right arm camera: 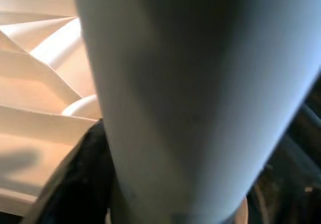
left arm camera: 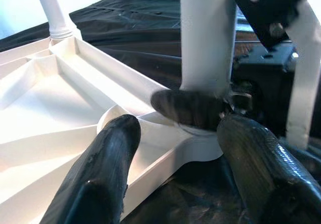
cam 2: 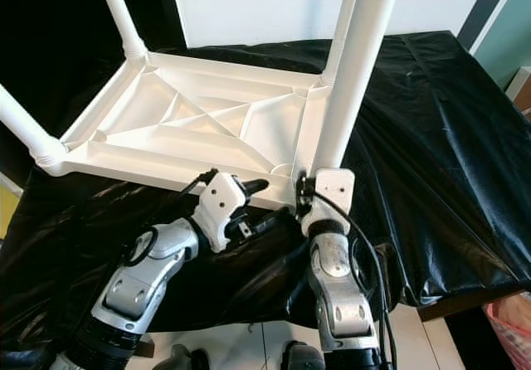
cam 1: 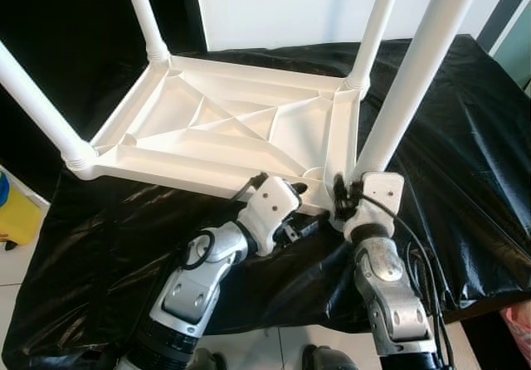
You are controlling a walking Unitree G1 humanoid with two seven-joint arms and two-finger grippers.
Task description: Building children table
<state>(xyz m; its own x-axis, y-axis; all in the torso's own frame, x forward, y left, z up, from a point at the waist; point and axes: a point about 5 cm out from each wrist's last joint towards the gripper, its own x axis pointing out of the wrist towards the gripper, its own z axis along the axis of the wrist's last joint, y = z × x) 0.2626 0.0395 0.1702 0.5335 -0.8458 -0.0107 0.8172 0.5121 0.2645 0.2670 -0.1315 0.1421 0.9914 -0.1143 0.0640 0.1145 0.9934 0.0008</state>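
Note:
A white plastic children's table top (cam 1: 224, 129) lies upside down on a black sheet. Legs stand up from three of its corners: near left (cam 1: 33, 104), far left (cam 1: 145, 17) and far right (cam 1: 377, 26). My right gripper (cam 1: 344, 194) is shut on the foot of a fourth white leg (cam 1: 406, 88), which stands upright at the near right corner socket (cam 1: 319, 175). In the right wrist view that leg (right arm camera: 190, 98) is very close, with one black finger (right arm camera: 85, 184) beside it. My left gripper (left arm camera: 175, 153) is open, its fingers (left arm camera: 105, 174) astride the same corner's rim.
The black sheet (cam 1: 465, 138) covers the whole work surface, and its front edge runs just before my arms. A yellow object (cam 1: 17, 216) sits on the floor at the left. Something pink (cam 1: 518, 320) shows at the lower right. A white wall (cam 1: 274, 5) stands behind.

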